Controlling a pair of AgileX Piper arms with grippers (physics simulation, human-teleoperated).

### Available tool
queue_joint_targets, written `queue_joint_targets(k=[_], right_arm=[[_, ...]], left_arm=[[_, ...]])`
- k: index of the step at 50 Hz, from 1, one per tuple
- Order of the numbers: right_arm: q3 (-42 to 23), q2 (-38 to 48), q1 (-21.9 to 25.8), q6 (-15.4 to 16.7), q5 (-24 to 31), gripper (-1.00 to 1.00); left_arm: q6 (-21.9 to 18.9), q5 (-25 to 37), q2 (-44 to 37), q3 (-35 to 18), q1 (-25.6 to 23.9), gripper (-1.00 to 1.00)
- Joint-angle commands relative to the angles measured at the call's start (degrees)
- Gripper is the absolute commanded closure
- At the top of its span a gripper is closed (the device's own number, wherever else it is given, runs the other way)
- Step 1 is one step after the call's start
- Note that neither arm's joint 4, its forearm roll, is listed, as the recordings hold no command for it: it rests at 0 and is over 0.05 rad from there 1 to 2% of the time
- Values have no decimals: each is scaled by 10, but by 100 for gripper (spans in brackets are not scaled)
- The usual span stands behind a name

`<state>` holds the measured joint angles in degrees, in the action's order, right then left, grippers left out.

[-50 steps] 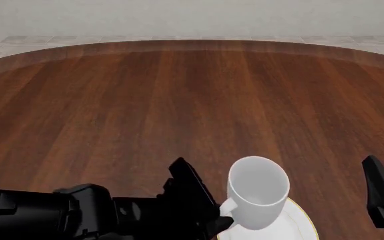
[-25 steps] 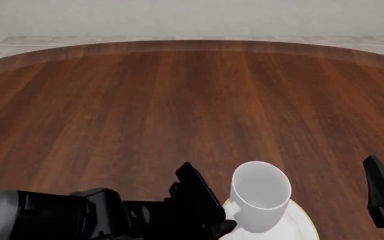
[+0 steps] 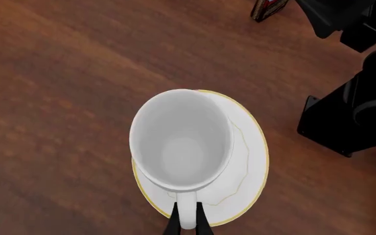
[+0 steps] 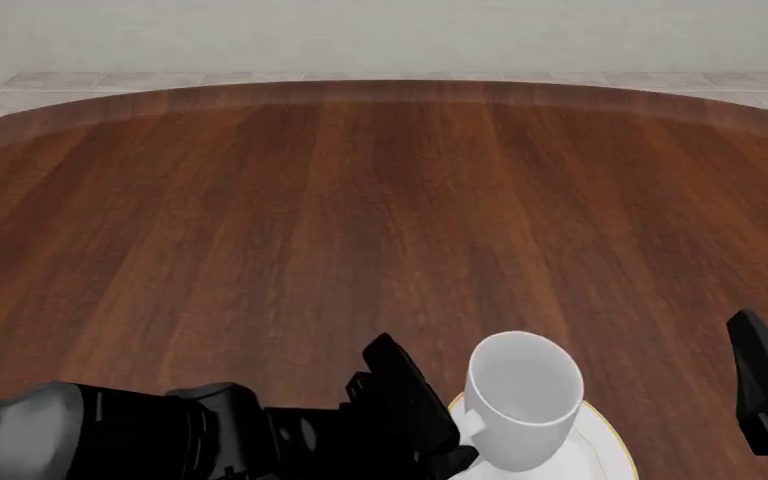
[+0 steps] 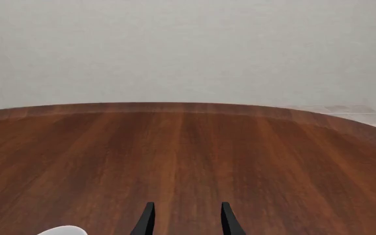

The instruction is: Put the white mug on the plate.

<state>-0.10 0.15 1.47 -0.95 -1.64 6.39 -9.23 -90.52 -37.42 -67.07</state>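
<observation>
The white mug (image 3: pixel 181 142) stands upright and empty over the plate (image 3: pixel 250 161), off-centre toward one side of it. I cannot tell whether its base touches the plate. My left gripper (image 3: pixel 186 226) is shut on the mug's handle, its two thin fingertips pinching the loop. In the front view the mug (image 4: pixel 524 400) and plate (image 4: pixel 600 442) are at the near edge, right of centre, with the left gripper (image 4: pixel 454 452) on the mug's left. My right gripper (image 5: pixel 187 220) is open with nothing between its fingers, and it stands at the right edge (image 4: pixel 762 390).
The round wooden table (image 4: pixel 357 220) stretches away toward a pale wall. The right arm's black links (image 3: pixel 351 117) sit close beside the plate. A small dark red object (image 3: pixel 266 9) shows at the left wrist view's border.
My left gripper has carried the mug slightly right and lower, toward the near edge, so it sits more over the plate. The right arm has not moved.
</observation>
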Motion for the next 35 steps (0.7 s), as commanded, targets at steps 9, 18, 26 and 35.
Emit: queue_joint_targets(k=[9,18,26,35], right_arm=[[0,-1,0,-1,-1,-100],[0,-1,0,-1,0,-100],[-1,-1,0,-1,1,-100],[0,-1,0,-1,0,-100]], left_arm=[[-1,-10,-9,1,3,100],[-1,-7,-11,-2,2,100],[-2,-2,-7,-2,1,-100],[-3,-1,-4,-1,0,-100]])
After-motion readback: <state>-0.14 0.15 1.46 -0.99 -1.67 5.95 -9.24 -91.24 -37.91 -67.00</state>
